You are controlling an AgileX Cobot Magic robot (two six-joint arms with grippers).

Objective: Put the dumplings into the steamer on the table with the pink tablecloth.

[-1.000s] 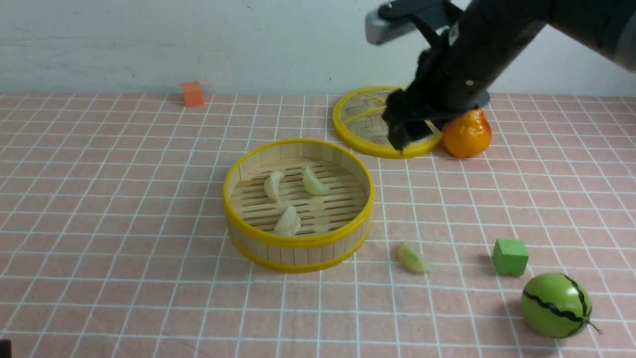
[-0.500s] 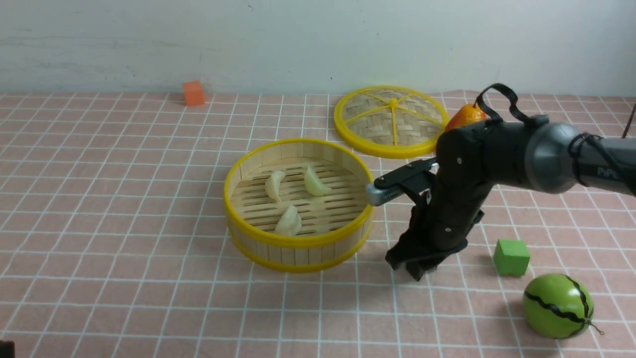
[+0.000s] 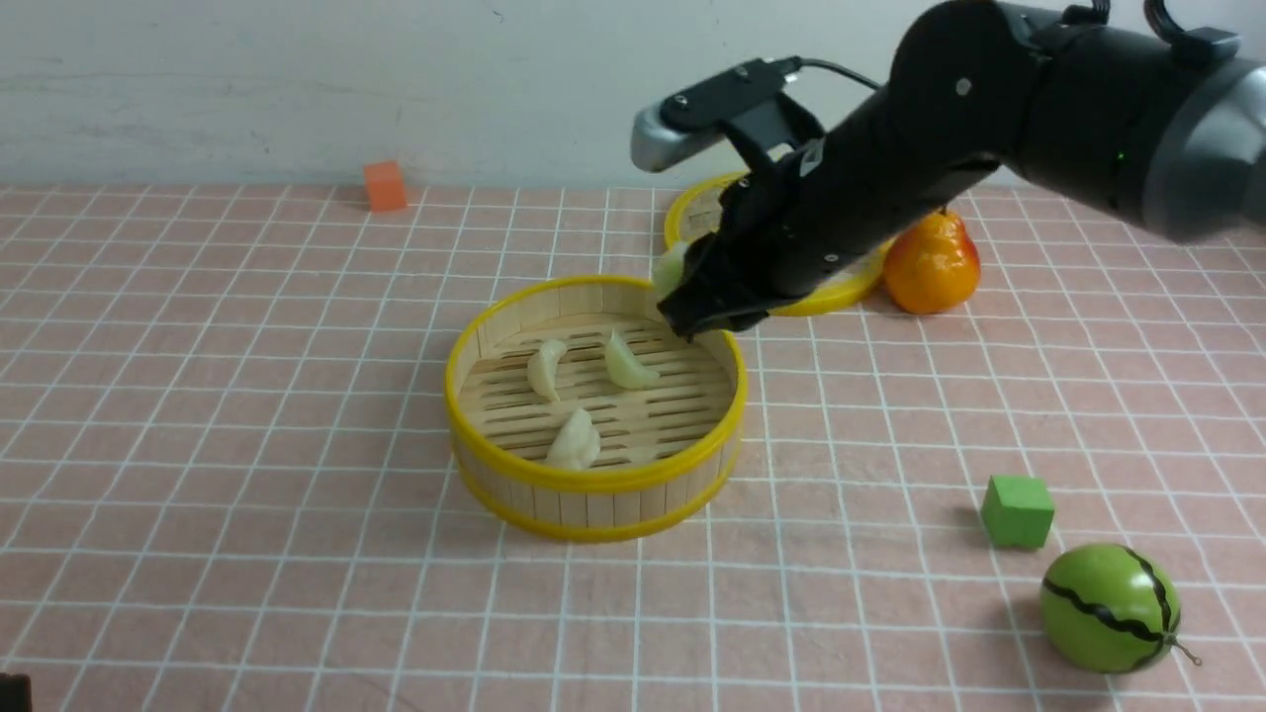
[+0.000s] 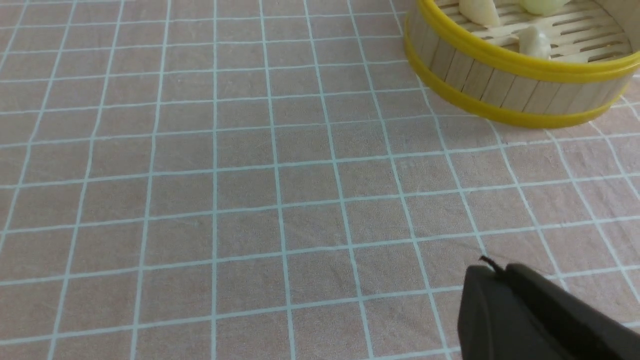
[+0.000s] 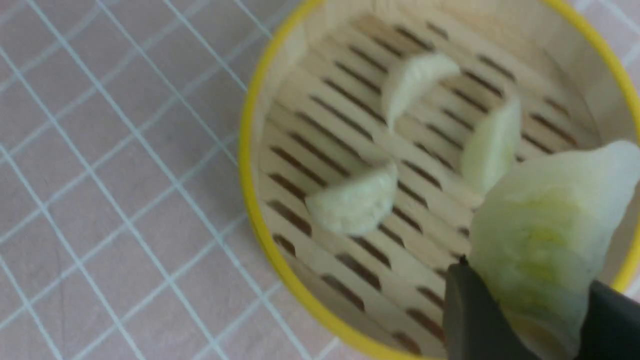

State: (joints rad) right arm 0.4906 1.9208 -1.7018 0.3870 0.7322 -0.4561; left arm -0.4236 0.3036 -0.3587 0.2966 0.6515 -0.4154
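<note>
Right tool (image 3: 697, 314) pinches a pale yellow-green, pleated crescent dumpling (image 5: 545, 225) above the steamer (image 3: 591, 483), whose slatted floor carries three more dumplings (image 3: 546, 368).

No word, number or brand can be read in any of the three views. A small pale patch (image 3: 811, 155) on the black housing just above the right gripper (image 3: 692, 311) may be a label, but in the front view it is too small and blurred to make out any letters.
</note>
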